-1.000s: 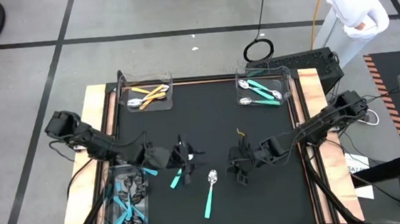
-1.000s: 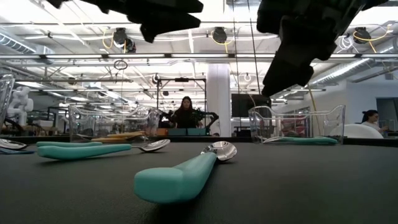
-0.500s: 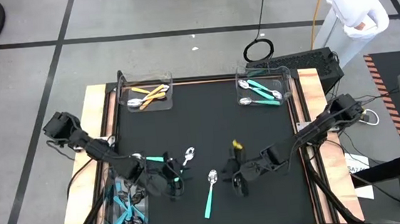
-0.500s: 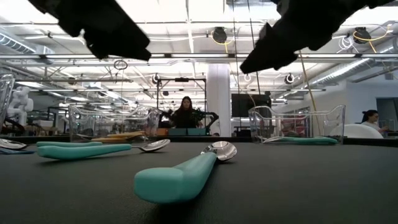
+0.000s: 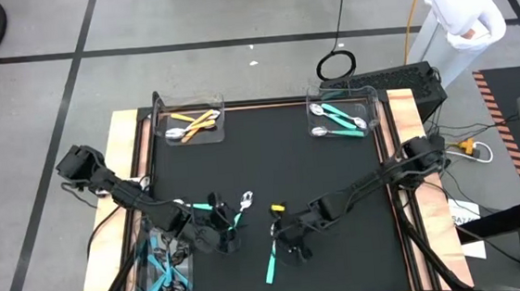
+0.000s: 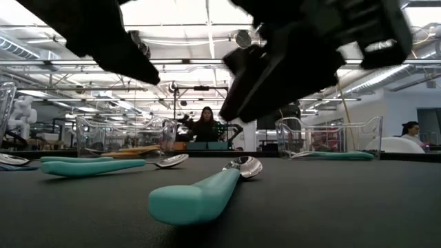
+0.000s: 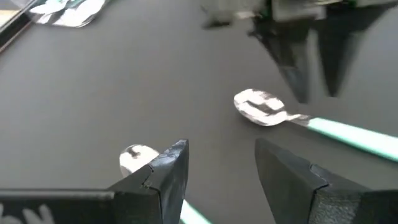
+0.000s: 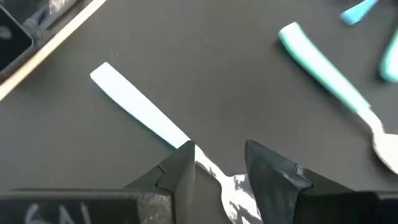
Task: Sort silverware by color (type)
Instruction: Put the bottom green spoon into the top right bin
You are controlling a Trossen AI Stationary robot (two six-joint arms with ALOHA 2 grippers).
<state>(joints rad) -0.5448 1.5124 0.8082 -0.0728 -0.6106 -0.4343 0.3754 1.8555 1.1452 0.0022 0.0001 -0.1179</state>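
Near the front middle of the black table (image 5: 336,172), the right gripper (image 5: 291,245) is hovering over a teal-handled spoon (image 5: 272,254) with a silver head, which is lying loose on the mat. Its wrist view is showing the two dark fingers (image 8: 180,171) parted and standing on either side of that spoon's thin neck, holding nothing. Just to the left, the left gripper (image 5: 225,236) is hanging low over a second teal-handled spoon (image 5: 237,212) whose silver head is pointing toward the far side; its jaws are also standing apart and empty, with that spoon's head (image 7: 138,158) peeking out beside one finger (image 7: 165,174). Both loose spoons are resting flat on the mat, close together but not touching. Sorted silverware is sitting in three clear bins: orange-handled pieces in the far-left bin (image 5: 190,123), teal-handled pieces with silver heads in the far-right bin (image 5: 339,116), and blue-handled pieces with silver heads in the near-left bin (image 5: 167,264). A person in white (image 5: 461,9) is sitting beyond the far right corner.
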